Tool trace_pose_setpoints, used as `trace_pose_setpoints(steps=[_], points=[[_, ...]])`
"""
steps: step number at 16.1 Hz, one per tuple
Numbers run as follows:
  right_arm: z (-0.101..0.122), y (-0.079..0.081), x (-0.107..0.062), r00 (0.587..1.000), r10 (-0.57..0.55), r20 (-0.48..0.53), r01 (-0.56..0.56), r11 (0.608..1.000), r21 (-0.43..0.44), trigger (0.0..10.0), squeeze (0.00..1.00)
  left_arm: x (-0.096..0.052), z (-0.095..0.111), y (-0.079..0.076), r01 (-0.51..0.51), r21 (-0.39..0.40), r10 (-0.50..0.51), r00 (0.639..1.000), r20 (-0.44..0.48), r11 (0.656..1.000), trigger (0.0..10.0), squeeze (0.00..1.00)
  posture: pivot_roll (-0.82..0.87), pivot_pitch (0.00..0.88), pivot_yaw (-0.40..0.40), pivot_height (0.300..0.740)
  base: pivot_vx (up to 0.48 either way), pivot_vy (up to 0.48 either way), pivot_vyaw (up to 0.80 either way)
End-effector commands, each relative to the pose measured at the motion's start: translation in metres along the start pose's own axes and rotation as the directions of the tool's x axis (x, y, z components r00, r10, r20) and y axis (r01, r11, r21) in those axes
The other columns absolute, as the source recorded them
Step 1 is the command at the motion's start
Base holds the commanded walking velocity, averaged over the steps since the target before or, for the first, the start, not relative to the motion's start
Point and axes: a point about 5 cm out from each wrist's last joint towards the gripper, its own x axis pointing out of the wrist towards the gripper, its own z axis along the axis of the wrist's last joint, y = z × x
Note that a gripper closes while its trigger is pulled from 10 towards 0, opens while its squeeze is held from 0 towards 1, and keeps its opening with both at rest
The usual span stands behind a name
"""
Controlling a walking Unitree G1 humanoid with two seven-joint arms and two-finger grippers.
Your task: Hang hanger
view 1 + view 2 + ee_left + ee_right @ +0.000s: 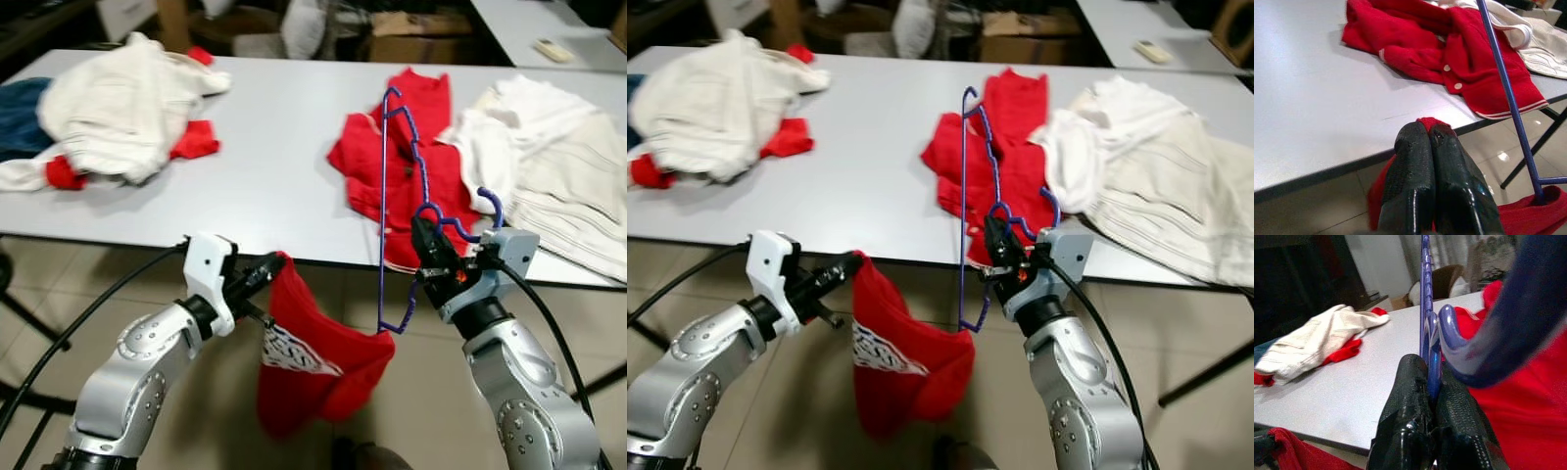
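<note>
You had the right gripper pinching the blue hanger near its hook, jaws pressed on the wire, frame standing almost upright just off the desk edge. The left gripper had its jaws pressed together on a fold of the red shirt, which hung below desk level w/ the hanger's lower corner already tucked into the cloth.

To do this step well, I'd say you needed to keep the right grip firm so the frame didn't swing, then use the left to draw the collar opening over the upper end w/o dragging the lower corner back out. Slow pulls; the fabric looked limp and likely to slide off.

Hard to make out: whether the lower corner sat inside the neck hole or just in a fold. Couldn't tell which part of the shirt the left jaws held. No rail or rod to hang on was visible. Other clothes lay on the desk: a red cardigan behind the hanger, white laundry on the right, another pile on the left.
</note>
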Motion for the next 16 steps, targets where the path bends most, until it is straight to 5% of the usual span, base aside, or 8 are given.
trace_pose_setpoints(steps=[1, 10, 11, 12, 16], points=[[0.002, 0.003, -0.002, 1.000, 0.015, -0.001, -0.015, 1.000, 0.002, 10.0, 0.00, 0.000, 0.004, 0.001, -0.015, 0.022, 0.014, 1.000, 0.013, 1.000, 10.0, 0.00, -0.10, 0.000, 0.035, 0.740, 0.000, 0.398, -0.80], [0.000, 0.016, -0.002, 0.990, 0.138, -0.023, -0.137, 0.990, 0.029, 10.0, 0.00, -0.006, 0.006, 0.001, -0.030, 0.043, 0.028, 0.999, 0.036, 0.999, 10.0, 0.00, -0.07, 0.000, 0.018, 0.740, 0.000, -0.267, -0.14], [0.004, 0.020, -0.002, 0.982, 0.187, -0.011, -0.187, 0.982, 0.034, 10.0, 0.00, -0.007, 0.012, 0.001, 0.004, 0.035, -0.007, 0.997, 0.074, 0.999, 0.8, 0.00, -0.07, 0.000, 0.017, 0.740, 0.000, 0.000, 0.00], [0.006, 0.021, -0.001, 0.980, 0.200, -0.004, -0.200, 0.979, 0.037, 10.0, 0.00, -0.007, 0.013, 0.001, 0.014, 0.035, -0.016, 0.997, 0.075, 0.999, 0.0, 0.00, -0.07, 0.000, 0.018, 0.740, 0.000, 0.000, 0.00], [0.024, 0.022, 0.000, 0.962, 0.248, 0.116, -0.260, 0.960, 0.103, 10.0, 0.00, 0.000, 0.030, -0.013, 0.172, -0.012, -0.169, 0.977, 0.130, 0.985, 0.0, 0.00, -0.08, 0.000, 0.026, 0.740, 0.000, 0.000, 0.00]])
